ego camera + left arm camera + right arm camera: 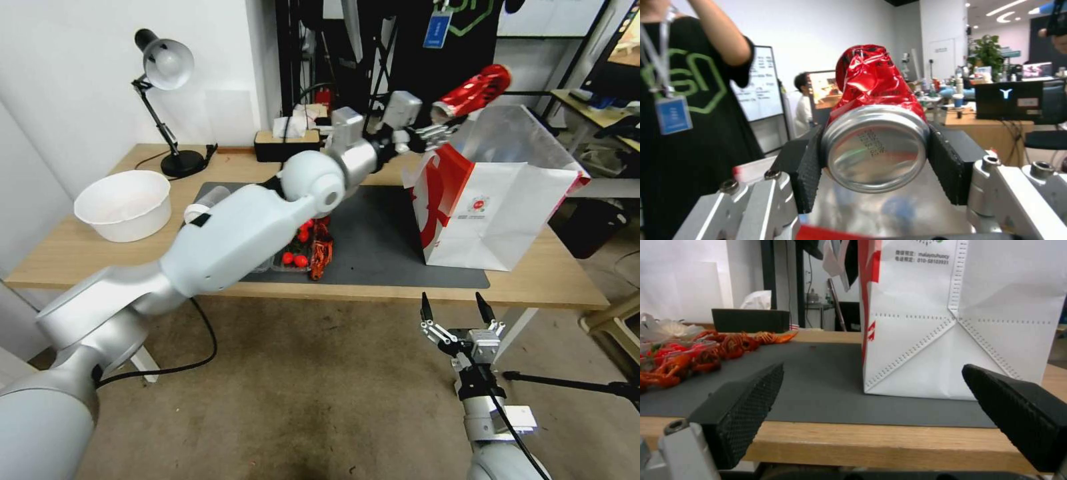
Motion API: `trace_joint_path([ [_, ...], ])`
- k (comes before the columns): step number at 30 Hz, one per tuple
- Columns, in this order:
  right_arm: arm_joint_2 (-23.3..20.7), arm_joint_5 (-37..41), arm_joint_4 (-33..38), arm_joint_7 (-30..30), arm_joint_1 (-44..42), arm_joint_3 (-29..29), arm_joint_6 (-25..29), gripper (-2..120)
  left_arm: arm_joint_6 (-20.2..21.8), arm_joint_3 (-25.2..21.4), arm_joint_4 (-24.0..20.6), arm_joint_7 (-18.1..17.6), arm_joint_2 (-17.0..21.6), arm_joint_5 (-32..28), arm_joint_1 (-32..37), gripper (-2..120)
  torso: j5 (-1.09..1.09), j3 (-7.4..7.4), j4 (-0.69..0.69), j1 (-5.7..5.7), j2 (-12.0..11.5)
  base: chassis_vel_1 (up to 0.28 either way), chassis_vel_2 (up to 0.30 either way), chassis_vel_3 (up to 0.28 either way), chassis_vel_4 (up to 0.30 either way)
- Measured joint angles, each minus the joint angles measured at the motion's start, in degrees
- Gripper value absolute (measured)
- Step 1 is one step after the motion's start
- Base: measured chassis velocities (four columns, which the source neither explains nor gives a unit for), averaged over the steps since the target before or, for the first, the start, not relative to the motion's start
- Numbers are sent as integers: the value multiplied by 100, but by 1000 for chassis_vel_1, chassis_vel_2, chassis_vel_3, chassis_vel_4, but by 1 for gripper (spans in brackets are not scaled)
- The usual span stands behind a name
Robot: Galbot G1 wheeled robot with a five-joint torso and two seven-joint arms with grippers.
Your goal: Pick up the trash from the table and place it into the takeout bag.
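Crushed red can (472,92), upper right of the head view, held in the air above the near-left rim of the takeout bag's (497,213) open mouth. Its long axis runs up and to the right, away from the fingers, crumpled end outermost. In the left wrist view the can (876,133) shows its silver base toward the camera, a black pad pressed to either side of it.

Left gripper (437,135) clamps the can's base end; its arm stretches across centre frame from lower left. Bag opening lies just below and to the right of the can. Judgement: the drop depends on carrying the can a little further right, over the silvery lining.

Right gripper (457,313), lower centre-right, sits below the table (80,257) edge, fingers spread wide, empty. Bag front (960,323) stands on the grey mat (818,383).
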Motion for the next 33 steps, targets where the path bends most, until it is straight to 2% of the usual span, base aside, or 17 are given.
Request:
trace_joint_path([
  [4,14,9,11,9,9,28,6,100,-29,120,267,45,-279,0,-75,52,-1,0,1,0,0,0,0,0,0],
  [6,26,16,35,14,14,48,9,100,-62,196,553,68,-503,2,-143,52,-1,0,0,0,0,0,0,0,0],
  [7,26,16,35,14,14,48,9,100,-62,196,553,68,-503,2,-143,52,-1,0,0,0,0,0,0,0,0],
  [10,42,22,70,21,4,60,11,100,-132,283,946,112,-722,10,-230,52,-1,0,0,0,0,0,0,0,0],
  [13,50,23,74,22,0,63,13,100,-132,310,1024,107,-791,15,-244,56,-1,0,1,0,0,0,0,0,0],
  [16,55,23,76,23,-1,63,14,100,-128,312,1026,85,-804,16,-244,62,-2,0,1,0,0,0,0,0,0],
  [18,61,24,79,24,-3,62,16,100,-105,313,1003,17,-793,20,-225,75,-2,0,0,-1,0,0,0,0,0],
  [20,64,24,79,24,-1,57,16,100,-95,313,984,-1,-766,24,-217,79,-2,0,1,0,0,0,0,0,0],
  [24,70,24,79,24,11,42,16,100,-89,219,914,-154,-698,45,-170,96,-2,0,0,0,0,0,0,0,0],
  [28,66,24,81,24,18,42,16,100,-39,-28,734,-281,-592,43,-112,99,-3,0,-1,0,0,0,0,0,0],
  [32,71,23,89,24,20,24,12,100,82,-458,169,-494,0,12,113,100,-4,0,1,0,0,0,0,0,0],
  [33,71,23,89,24,20,24,12,100,82,-458,169,-494,0,12,113,100,-4,0,1,0,0,0,0,0,0],
])
